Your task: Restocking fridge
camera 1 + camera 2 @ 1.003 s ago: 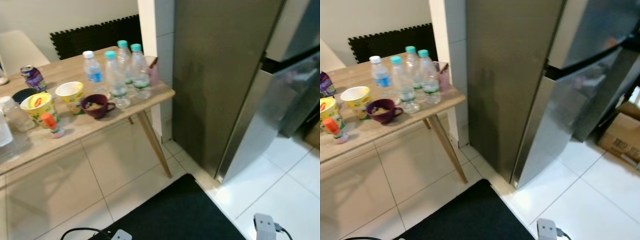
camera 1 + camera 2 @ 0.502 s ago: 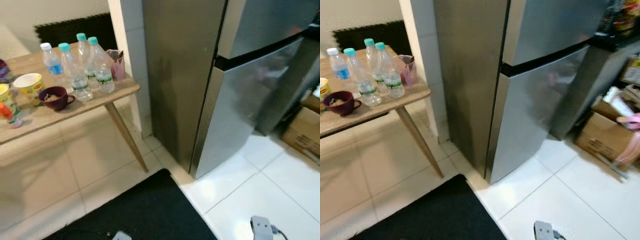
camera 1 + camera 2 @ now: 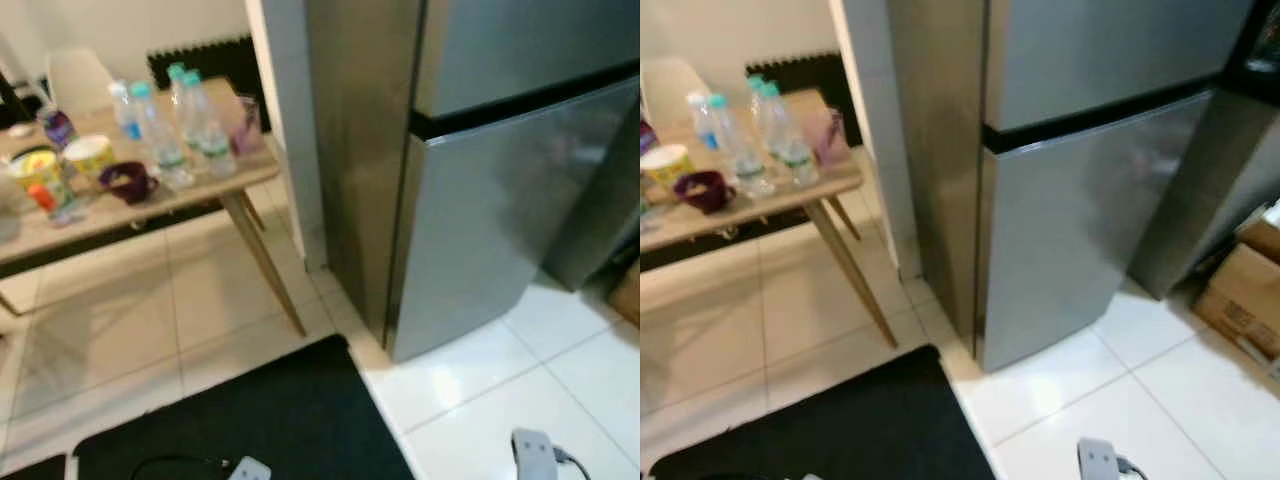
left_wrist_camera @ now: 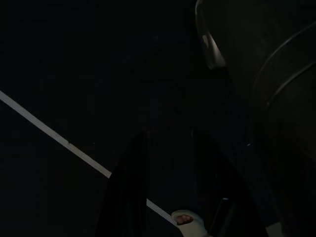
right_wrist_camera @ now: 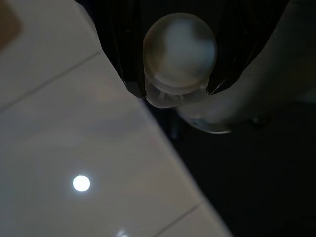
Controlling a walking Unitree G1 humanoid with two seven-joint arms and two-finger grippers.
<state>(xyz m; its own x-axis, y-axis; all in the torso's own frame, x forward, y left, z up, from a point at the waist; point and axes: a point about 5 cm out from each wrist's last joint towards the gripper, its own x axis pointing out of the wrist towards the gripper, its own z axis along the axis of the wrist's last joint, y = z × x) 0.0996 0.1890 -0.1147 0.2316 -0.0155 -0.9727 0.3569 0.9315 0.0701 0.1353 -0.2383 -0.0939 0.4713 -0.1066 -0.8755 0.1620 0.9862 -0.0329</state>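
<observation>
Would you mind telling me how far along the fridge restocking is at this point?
In hand: the right gripper is shut on a bottle with a pale cap. Left: the fridge has both doors closed, and four water bottles stand on the table. Nothing looks stocked yet.

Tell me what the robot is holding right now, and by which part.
The right gripper is shut on a clear plastic bottle, gripped near its neck just under the pale cap. The left gripper hangs idle with nothing between its fingers.
</observation>
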